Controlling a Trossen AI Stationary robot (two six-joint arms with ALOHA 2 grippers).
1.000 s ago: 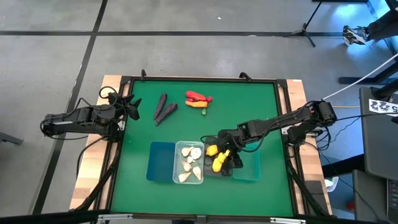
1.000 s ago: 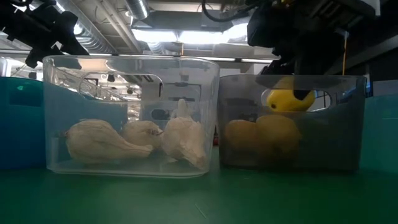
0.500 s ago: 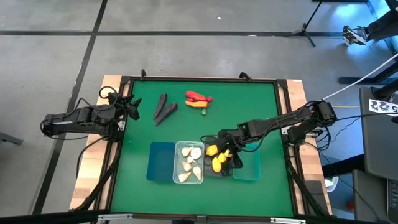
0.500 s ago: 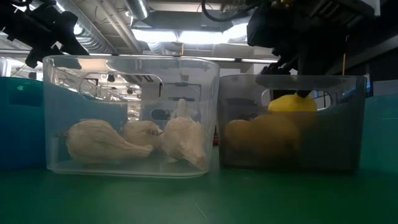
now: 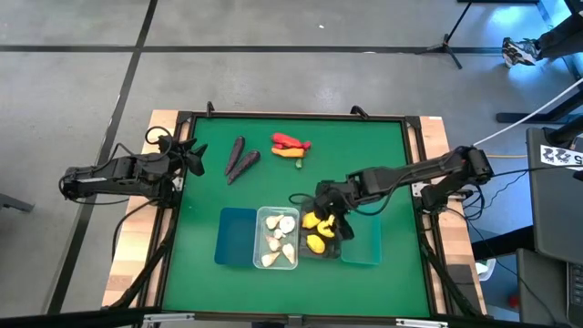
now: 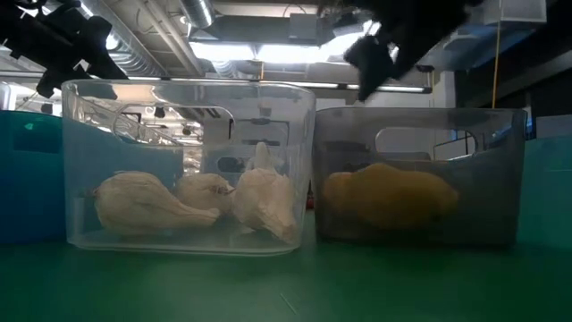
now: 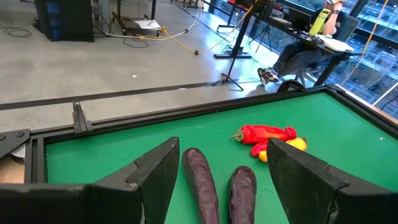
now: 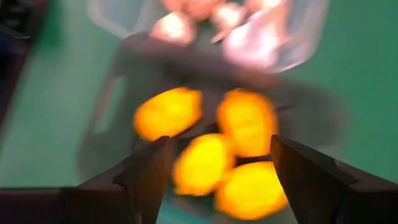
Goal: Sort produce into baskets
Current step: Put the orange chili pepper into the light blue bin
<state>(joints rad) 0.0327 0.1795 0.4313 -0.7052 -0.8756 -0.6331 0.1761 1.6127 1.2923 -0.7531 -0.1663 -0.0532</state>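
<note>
The right gripper [image 5: 328, 208] hovers open and empty just above the grey bin [image 6: 420, 174], where four lemons [image 8: 205, 163] lie piled; the garlic [image 6: 192, 204] sits in the clear bin [image 6: 188, 161] beside it. The left gripper [image 7: 217, 186] waits spread and empty at the table's left edge, facing two purple pieces [image 7: 214, 186], with the red and orange ones [image 5: 290, 147] just beyond, all unsorted. The risk is judged to be the right fingers clipping the bin's rim and shoving the touching bins, or a purple piece rolling away from a hasty grasp.
</note>
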